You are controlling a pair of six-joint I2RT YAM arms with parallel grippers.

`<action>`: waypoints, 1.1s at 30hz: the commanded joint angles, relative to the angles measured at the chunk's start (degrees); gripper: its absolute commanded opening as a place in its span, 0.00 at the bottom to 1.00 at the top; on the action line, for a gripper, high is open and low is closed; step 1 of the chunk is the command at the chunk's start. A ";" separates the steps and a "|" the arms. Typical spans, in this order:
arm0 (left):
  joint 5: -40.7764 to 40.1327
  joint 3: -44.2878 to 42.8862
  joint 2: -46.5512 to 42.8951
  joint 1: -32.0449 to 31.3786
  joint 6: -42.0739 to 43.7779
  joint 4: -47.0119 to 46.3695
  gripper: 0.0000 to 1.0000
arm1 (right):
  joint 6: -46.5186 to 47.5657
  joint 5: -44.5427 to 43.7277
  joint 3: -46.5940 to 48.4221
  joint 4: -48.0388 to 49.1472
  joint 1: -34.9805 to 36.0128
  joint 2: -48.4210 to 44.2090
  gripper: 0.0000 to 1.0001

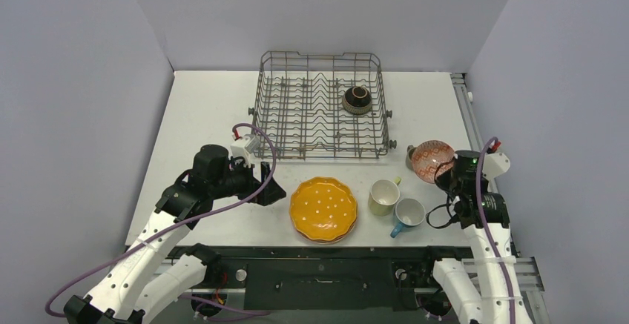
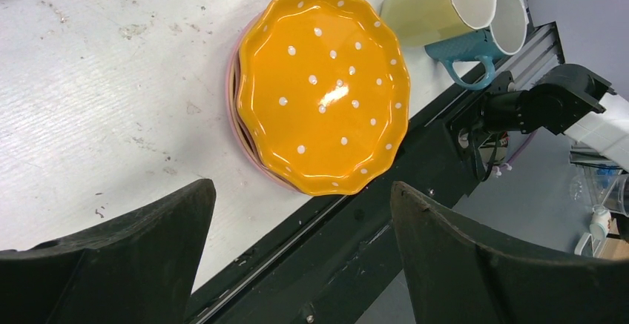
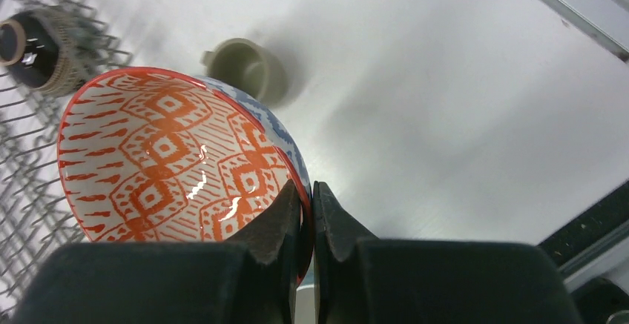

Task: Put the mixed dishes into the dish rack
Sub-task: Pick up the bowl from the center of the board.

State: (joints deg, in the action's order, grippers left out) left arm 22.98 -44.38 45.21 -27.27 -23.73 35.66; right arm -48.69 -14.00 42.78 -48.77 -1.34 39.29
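With 1 dark brown bowl in the grey wire dish rack, your right tool clamps the orange-patterned bowl by the tabletop's right edge; your left tool, wide apart, faces the unloaded near-edge orange dotted plates.

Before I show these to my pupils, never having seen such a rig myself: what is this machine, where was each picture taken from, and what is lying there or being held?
These are two robot arms bolted at the near edge of a white table. The wide picture comes from a fixed camera above and behind them. The other two come from a camera on each wrist, looking past that arm's own tool. The left tool is open and empty, beside a stack of plates with an orange dotted plate on top. The right tool is shut on the rim of a patterned bowl, held tilted above the table. Nearby stand a pale-yellow mug and a blue mug, with a grey mug farther back. The wire dish rack holds only a dark bowl.
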 commanded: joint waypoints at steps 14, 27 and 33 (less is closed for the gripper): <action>2.90 -5.02 -1.18 0.37 -0.25 -0.81 0.86 | -0.55 -11.80 17.83 2.28 31.02 11.01 0.00; 1.95 -11.15 -1.41 0.37 -1.94 3.20 0.86 | -0.89 -17.02 22.15 4.40 50.31 21.33 0.00; 1.83 -12.40 -0.98 0.31 -3.53 4.22 0.86 | -0.68 -16.98 25.03 5.36 57.11 26.90 0.00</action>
State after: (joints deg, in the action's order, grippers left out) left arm 24.64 -53.87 44.16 -27.27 -25.91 39.18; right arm -48.82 -27.99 63.09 -47.66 52.10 64.10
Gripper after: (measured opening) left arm 0.860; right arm 0.034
